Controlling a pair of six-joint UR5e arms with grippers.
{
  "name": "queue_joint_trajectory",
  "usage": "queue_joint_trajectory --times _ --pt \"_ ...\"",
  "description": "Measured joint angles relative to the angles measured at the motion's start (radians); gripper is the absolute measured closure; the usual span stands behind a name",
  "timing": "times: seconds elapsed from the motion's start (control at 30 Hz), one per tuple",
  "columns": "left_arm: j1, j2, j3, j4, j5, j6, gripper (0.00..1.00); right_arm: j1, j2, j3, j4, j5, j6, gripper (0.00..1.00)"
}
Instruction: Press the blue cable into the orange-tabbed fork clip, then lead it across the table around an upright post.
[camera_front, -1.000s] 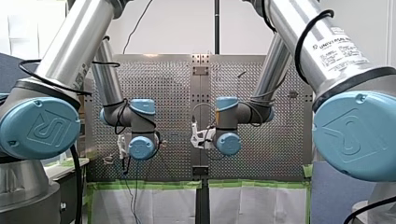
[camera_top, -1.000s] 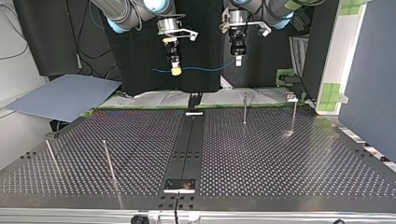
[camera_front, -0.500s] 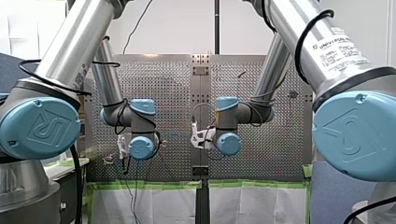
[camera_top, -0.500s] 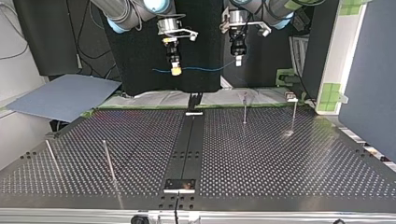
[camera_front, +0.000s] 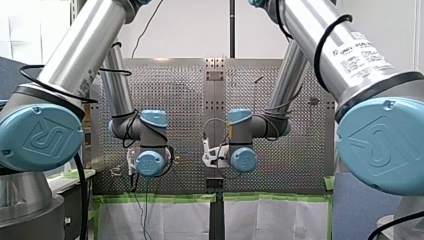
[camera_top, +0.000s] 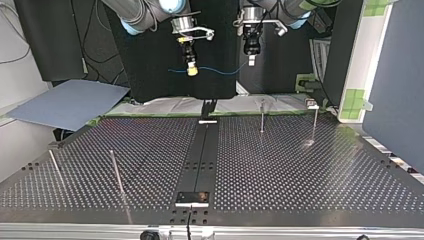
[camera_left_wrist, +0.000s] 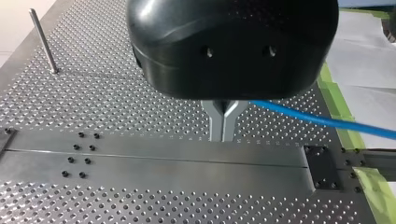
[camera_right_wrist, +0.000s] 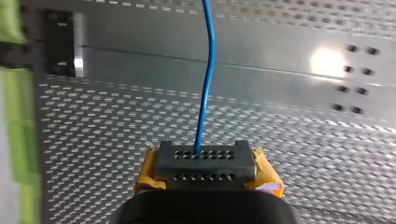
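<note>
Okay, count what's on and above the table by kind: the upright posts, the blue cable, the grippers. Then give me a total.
Upright posts: 4
Blue cable: 1
My left gripper and my right gripper: 2
Total: 7

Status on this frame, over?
Left gripper and right gripper shut on cable. Cable strung between them, off the table. Posts well clear.
</note>
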Motion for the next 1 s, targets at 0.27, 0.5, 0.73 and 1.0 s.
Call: queue_joint_trajectory --times 0.27,0.5,0.73,1.0 --pt "-0.001 -0.002 0.000 0.000 0.000 0.000 1.00 0.001 0.068 0.000 0.007 0.000 0.000 1.00" --pt "-0.001 -0.002 0.000 0.000 0.000 0.000 1.00 0.001 0.082 0.000 0.007 0.000 0.000 1.00" --pt "-0.001 -0.002 0.000 0.000 0.000 0.000 1.00 0.001 0.083 0.000 0.007 0.000 0.000 1.00" --pt "-0.001 -0.002 0.000 0.000 0.000 0.000 1.00 0.001 0.083 0.000 0.007 0.000 0.000 1.00"
